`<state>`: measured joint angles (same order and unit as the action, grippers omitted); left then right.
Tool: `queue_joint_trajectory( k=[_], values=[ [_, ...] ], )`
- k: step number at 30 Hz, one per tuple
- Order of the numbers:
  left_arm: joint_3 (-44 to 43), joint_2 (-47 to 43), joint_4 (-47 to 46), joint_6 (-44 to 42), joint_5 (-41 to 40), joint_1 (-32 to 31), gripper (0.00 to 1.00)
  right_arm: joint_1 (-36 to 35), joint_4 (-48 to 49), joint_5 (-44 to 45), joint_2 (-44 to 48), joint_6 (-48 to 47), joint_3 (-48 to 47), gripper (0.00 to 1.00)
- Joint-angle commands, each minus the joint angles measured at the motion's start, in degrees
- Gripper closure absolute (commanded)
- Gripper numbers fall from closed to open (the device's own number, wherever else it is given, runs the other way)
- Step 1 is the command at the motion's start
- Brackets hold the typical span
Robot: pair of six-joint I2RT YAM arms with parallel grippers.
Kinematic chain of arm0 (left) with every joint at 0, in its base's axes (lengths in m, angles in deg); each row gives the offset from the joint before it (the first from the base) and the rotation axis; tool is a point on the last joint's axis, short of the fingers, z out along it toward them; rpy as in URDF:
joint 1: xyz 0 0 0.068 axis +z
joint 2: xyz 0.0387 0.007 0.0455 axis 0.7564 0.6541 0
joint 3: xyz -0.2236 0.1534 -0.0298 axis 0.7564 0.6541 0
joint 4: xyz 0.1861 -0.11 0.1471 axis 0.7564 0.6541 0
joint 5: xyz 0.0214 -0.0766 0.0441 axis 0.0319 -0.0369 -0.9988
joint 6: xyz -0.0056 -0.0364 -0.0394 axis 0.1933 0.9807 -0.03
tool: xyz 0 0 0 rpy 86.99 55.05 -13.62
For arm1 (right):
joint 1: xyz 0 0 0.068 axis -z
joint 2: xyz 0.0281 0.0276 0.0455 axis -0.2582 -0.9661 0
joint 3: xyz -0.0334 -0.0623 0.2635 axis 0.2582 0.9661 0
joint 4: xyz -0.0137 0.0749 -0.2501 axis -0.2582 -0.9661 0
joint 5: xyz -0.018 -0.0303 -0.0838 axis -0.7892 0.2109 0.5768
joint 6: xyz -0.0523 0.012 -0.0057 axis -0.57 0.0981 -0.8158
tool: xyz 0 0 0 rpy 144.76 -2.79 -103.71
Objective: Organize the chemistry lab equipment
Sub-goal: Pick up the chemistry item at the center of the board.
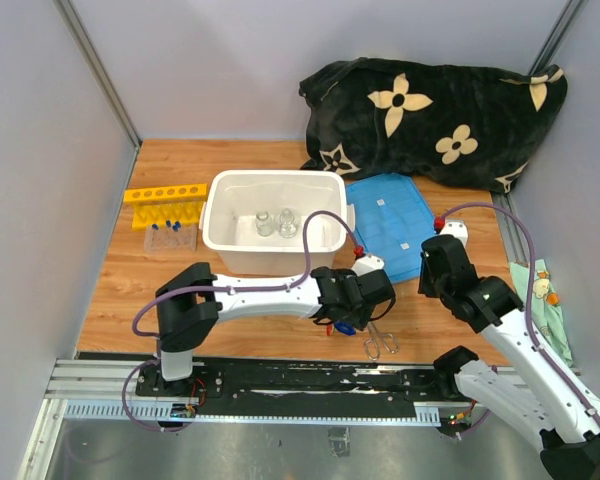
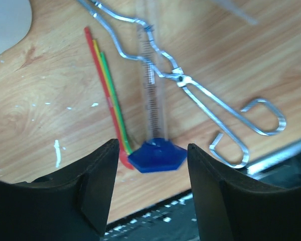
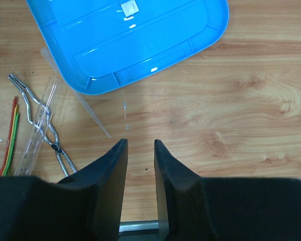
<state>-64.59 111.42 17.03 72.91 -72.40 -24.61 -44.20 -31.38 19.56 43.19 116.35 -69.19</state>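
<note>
**Both pincers empty over the wood surface**

At left pincer (image 2: pixel 151 146): jaws apart, gripping nothing, low over the surface (image 2: pixel 40 100). Directly below the gap: blue hexagonal foot of a clear graduated cylinder (image 2: pixel 150 100), lying flat, mouth end pointing away from the pincer. Across the cylinder and touching it: metal tongs (image 2: pixel 182 78), loop handles toward the near edge. Just left of the cylinder: red spatula (image 2: pixel 97 65), a yellow and a green one pressed alongside, red scoop end right at the blue foot.

At right pincer (image 3: pixel 140 143): jaws parted narrowly, nothing between them, above bare wood just off a corner of the blue lid (image 3: pixel 140 40).

Farther out, from the top view: white tub (image 1: pixel 265 262) behind the left pincer, small glass flasks (image 1: pixel 277 223) inside it. Left of the tub: yellow tube rack (image 1: pixel 165 193), blue-capped test tubes (image 1: pixel 170 232) just in front of it. Back right: black flowered cloth (image 1: pixel 430 110).
</note>
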Motion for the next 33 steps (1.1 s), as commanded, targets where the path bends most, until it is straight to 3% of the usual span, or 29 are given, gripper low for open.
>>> queue_joint_trajectory(
  k=[1, 33],
  values=[
    [-1.2, 3.4, 4.9, -3.8, -6.3, -0.4, 0.40, -0.7, -1.8, 2.0, 1.3, -0.3, -2.0, 0.71],
    [-0.9, 8.5, -2.6, -5.8, -1.1, -0.4, 0.49, -0.7, -1.5, 2.1, 0.8, -0.5, -2.0, 0.71]
  ],
)
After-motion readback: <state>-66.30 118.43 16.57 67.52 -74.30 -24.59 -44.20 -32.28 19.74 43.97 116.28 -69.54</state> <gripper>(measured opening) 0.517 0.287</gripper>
